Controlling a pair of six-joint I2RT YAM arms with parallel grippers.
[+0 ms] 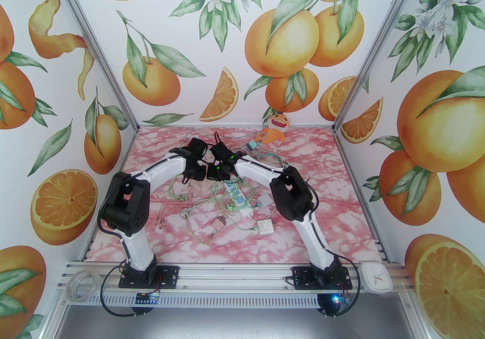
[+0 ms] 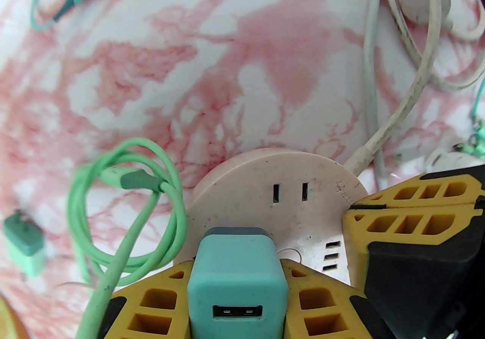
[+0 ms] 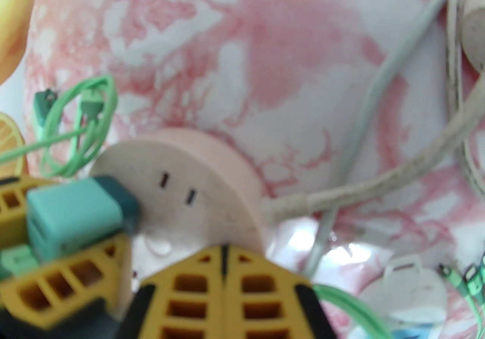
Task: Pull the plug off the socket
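Nearest the left wrist lens we find the teal cube-shaped plastic plug (image 2: pixel 235 284), its USB port facing us, clamped on both flanks by the yellow ribbed fingers (image 2: pixel 159 299) of the left gripper (image 2: pixel 237 269). We judge the grip is taken on the flat sides so that the pull can run straight out along the prongs. Just beyond the fingertips the plug's dark base meets the face of the round pale-pink plastic socket (image 2: pixel 280 182). No prongs show, so we rate the plug as seated and the extraction not yet done. The right gripper (image 3: pixel 224 254) has its fingers pressed together with nothing between them. Its tips rest at the socket's near edge, seemingly to pin the body down against the pull. As a holder, the socket carries the plug in one outlet, while the two-slot outlet (image 2: pixel 276 193) ahead of the left fingers is vacant. A grubby white cord (image 2: pixel 379 132) leaves the socket's rim to the right of those fingers. A looped green cable (image 2: pixel 117 261) lies loose to their left on the pink marbled tabletop (image 2: pixel 227 45).
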